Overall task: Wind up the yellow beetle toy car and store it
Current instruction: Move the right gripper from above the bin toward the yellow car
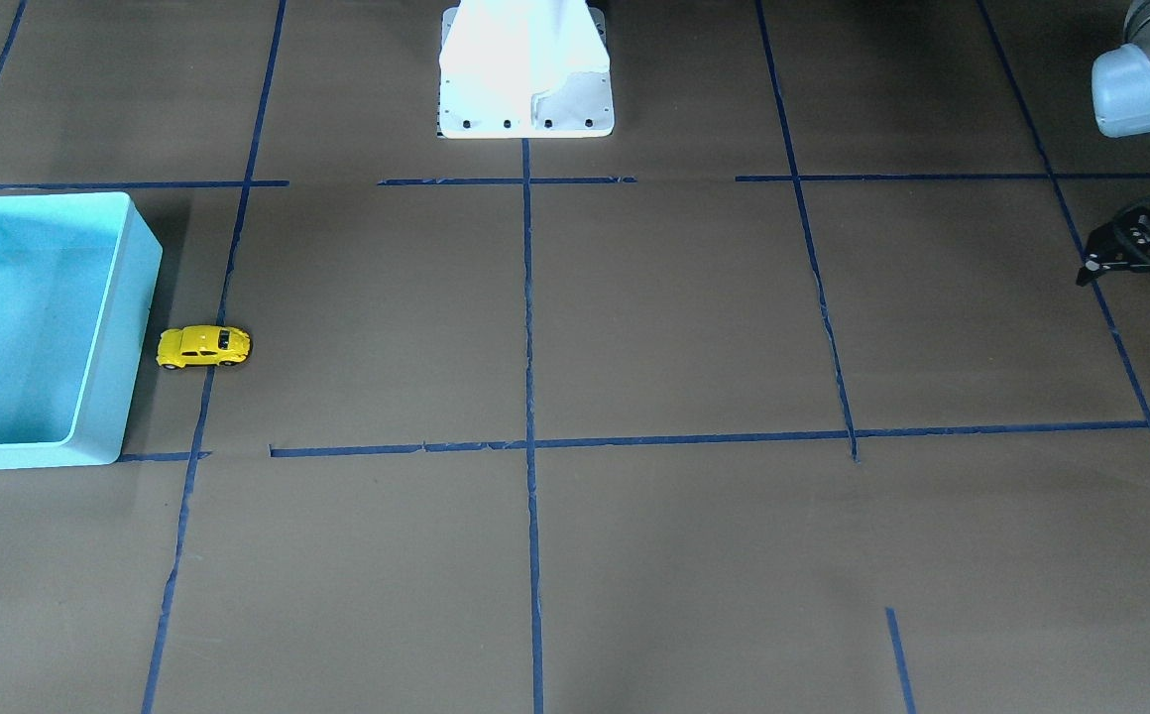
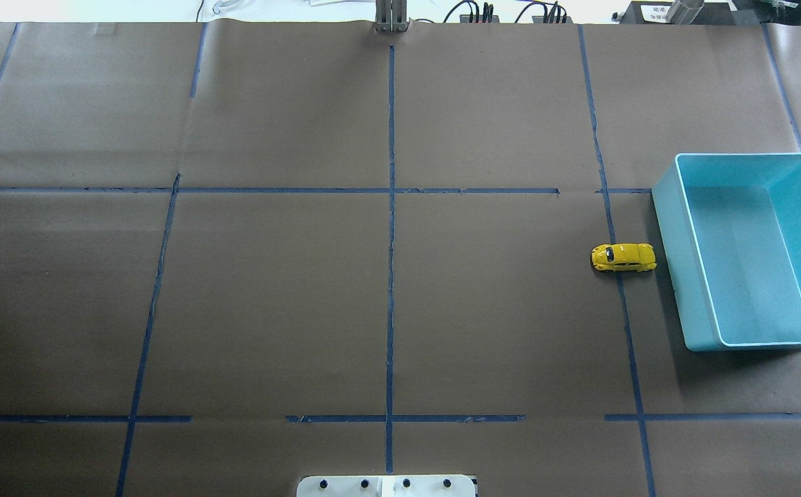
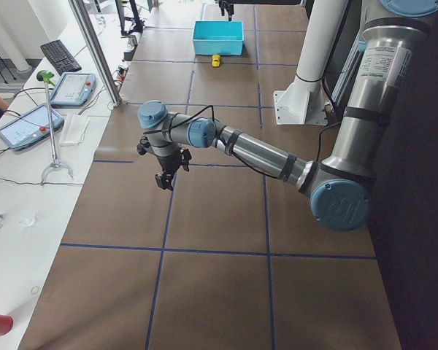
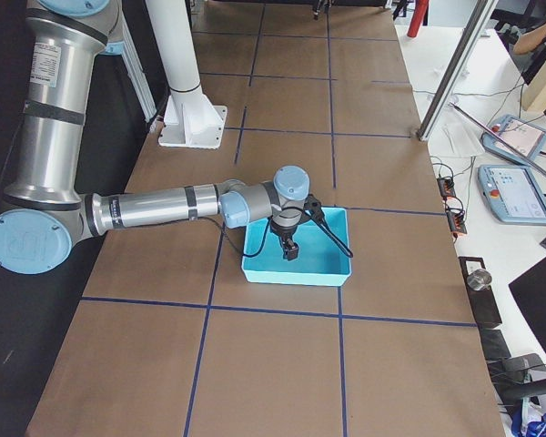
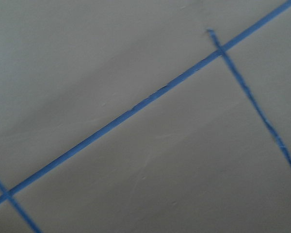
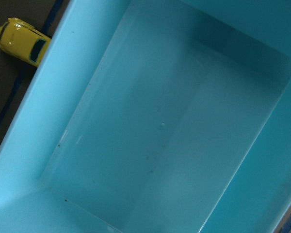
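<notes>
Left gripper [image 1: 1135, 288]: fingers spread wide, empty, above table, well apart from light blue bin [image 2: 670, 228]. Yellow beetle toy car [image 2: 623, 257]: on its wheels outside bin, one end just beside bin wall. Right gripper [image 4: 279, 236]: spread wide, empty, over bin interior.

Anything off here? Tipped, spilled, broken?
Nothing stands out. The car sits upright on its wheels just outside the bin, which is upright and empty. The tape lines have a few gaps.
</notes>
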You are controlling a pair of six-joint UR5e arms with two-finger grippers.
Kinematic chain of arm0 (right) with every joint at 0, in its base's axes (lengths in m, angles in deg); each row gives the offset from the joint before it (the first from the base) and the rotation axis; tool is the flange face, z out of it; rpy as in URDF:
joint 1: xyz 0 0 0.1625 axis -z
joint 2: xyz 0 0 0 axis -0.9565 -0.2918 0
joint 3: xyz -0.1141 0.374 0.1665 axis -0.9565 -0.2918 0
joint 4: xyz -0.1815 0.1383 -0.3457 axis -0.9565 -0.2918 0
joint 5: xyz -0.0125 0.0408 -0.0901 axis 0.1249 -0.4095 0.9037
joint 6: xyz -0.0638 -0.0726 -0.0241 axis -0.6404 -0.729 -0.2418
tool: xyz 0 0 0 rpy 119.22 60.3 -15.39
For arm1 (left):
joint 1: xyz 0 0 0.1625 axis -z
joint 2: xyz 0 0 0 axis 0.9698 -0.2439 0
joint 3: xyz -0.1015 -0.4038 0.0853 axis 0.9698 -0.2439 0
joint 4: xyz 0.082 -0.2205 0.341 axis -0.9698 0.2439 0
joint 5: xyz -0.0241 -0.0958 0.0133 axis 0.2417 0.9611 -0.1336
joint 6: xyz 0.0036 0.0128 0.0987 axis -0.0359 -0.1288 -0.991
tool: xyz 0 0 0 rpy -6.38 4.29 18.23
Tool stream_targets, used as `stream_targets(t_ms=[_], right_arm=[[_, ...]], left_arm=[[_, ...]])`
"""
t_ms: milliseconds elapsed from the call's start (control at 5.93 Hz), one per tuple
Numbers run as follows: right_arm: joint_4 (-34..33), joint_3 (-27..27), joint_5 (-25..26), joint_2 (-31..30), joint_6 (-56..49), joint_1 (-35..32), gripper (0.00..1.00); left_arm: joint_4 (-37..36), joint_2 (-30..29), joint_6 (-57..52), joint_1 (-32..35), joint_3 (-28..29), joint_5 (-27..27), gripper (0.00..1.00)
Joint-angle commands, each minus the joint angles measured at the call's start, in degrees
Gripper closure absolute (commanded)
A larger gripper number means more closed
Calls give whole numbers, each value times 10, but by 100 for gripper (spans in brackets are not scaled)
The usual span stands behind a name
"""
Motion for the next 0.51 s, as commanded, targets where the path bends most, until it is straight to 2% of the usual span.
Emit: stream_targets(t_ms=[0,337], right_arm=[[-11,37,26,41,-1,46,0],[-17,40,36,50,-2,66,0]], left_arm=[[0,22,1,62,32,3,0],[7,75,-4,112,42,3,0]])
